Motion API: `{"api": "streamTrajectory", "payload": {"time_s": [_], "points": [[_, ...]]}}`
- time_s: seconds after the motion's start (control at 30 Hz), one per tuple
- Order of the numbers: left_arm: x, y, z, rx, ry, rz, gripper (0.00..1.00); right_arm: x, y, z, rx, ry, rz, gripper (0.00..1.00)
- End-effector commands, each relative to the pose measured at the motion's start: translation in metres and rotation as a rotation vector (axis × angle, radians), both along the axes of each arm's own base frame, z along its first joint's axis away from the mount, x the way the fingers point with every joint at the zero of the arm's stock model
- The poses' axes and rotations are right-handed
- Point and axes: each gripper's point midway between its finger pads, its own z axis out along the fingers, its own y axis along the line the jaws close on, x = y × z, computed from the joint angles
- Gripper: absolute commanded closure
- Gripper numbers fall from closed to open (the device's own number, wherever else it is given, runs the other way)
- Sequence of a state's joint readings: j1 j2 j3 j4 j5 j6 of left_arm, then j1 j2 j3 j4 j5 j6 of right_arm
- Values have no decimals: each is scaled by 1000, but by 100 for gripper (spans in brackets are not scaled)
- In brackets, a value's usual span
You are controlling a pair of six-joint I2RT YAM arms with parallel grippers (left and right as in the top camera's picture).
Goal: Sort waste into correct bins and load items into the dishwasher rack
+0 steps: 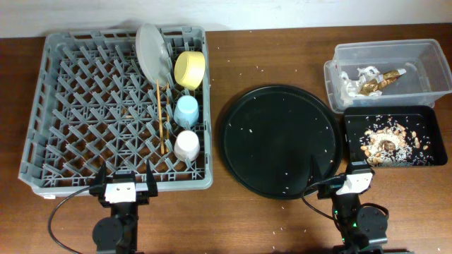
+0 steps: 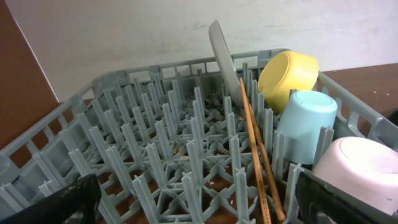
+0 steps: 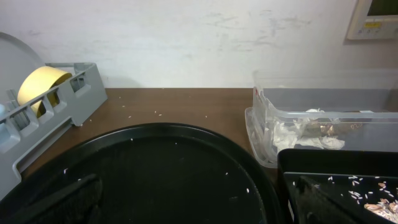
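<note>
The grey dishwasher rack holds the pale grey plate on edge, the yellow bowl, the blue cup, the pink cup and two wooden chopsticks. They also show in the left wrist view: plate, bowl, blue cup, pink cup, chopsticks. The clear tub holds the gold-brown wrapper and white tissue. The shallow black tray holds food scraps. My left gripper is open at the rack's near edge. My right gripper is open and empty.
A large round black tray with a few rice grains lies between the rack and the bins; it fills much of the lower half of the right wrist view. Stray grains dot the brown table. A white wall is behind.
</note>
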State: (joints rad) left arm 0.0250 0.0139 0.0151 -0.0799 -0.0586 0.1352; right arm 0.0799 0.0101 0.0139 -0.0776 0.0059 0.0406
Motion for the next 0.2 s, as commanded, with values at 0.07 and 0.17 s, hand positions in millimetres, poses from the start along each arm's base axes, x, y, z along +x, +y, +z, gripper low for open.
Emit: {"api": "streamTrajectory", "payload": {"time_s": [0.07,0.17], "points": [[0,-2,-1,15,-1,-13,1,0,0,-3,-7,4,0,2],[0,-2,-1,15,-1,-13,1,0,0,-3,-7,4,0,2]]}}
